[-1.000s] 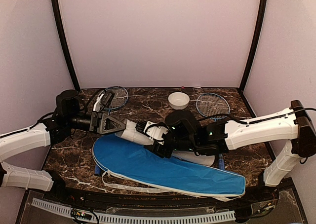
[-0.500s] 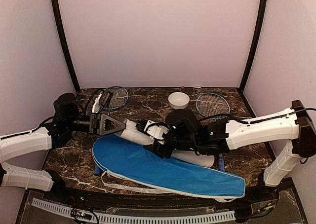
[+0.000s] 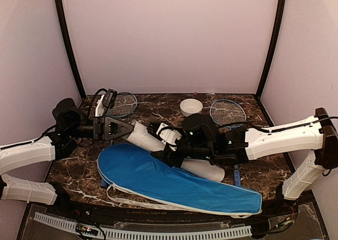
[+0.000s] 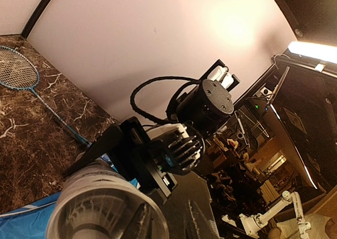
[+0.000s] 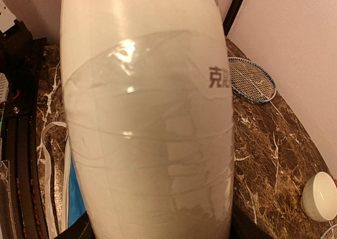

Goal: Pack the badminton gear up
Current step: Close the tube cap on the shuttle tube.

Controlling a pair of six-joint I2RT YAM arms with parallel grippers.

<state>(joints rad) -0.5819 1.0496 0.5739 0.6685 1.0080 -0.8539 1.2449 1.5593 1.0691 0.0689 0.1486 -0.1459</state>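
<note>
— Checking the right fingers [image 3: 158,129]: what are they doing?
— They are clamping the white tube [image 3: 203,168] around its middle. The tube is lying slantwise along the far edge of the blue racket cover [image 3: 174,182].
— And the left fingers [image 3: 120,129]?
— They are sitting at the tube's open end. They are slightly open.

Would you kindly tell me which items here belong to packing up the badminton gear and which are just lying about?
For the job: tube, cover, left racket, right racket.
Lying about: bowl.
</note>
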